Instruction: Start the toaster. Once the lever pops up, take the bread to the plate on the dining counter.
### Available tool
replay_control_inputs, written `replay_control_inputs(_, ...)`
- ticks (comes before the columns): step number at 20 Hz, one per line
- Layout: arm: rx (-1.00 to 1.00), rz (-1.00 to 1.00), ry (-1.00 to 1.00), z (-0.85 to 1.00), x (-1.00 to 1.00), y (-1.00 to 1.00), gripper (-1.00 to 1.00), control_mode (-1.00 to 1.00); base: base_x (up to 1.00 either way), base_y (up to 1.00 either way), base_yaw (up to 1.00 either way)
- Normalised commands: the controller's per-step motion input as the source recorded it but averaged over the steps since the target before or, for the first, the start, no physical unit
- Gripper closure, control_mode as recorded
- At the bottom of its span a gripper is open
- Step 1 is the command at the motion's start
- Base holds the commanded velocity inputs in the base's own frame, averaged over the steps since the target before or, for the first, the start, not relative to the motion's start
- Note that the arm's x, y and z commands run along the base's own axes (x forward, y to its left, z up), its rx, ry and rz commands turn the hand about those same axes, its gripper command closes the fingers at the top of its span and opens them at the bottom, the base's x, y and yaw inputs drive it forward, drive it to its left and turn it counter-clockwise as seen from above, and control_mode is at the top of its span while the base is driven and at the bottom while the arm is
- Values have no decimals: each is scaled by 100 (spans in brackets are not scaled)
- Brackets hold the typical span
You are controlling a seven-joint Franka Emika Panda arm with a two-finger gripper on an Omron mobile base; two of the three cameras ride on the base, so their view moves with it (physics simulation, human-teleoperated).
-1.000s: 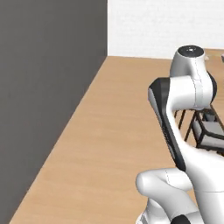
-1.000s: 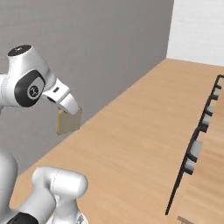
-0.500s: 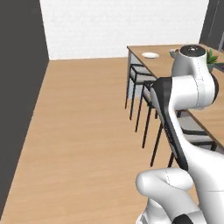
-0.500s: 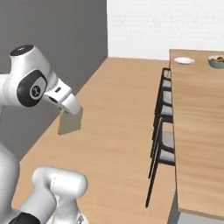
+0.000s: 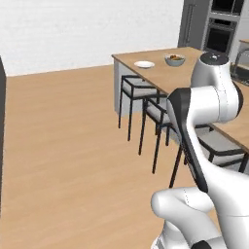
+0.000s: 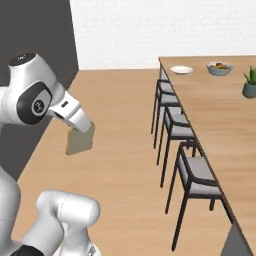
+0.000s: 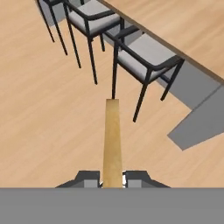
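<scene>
Pincer clamps the bread edge-on over the floor; plate sits near the surface far corner, beside a bowl.

Light-wood floor throughout, bare in open area. White wall at far end. Dark grey wall panel at left in right base view. Four black-framed stools, grey seats, in row along desk's side: nearest stool, two middle stools, far stool. Pale bowl with fruit on desk top near far end. Potted green plant on desk, nearer than bowl. Dark built-in oven unit beyond desk.
</scene>
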Motion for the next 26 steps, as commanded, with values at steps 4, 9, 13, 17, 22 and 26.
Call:
replay_control_inputs(4, 0, 0, 0, 0, 0, 0, 100, 100, 100, 58, -28)
replay_control_inputs(9, 0, 0, 0, 0, 0, 0, 100, 100, 100, 50, -24)
replay_control_inputs(13, 0, 0, 0, 0, 0, 0, 100, 100, 100, 63, -23)
replay_control_inputs(17, 0, 0, 0, 0, 0, 0, 100, 100, 100, 69, -23)
replay_control_inputs(22, 0, 0, 0, 0, 0, 0, 100, 100, 100, 75, -25)
replay_control_inputs(26, 0, 0, 0, 0, 0, 0, 100, 100, 100, 82, -30)
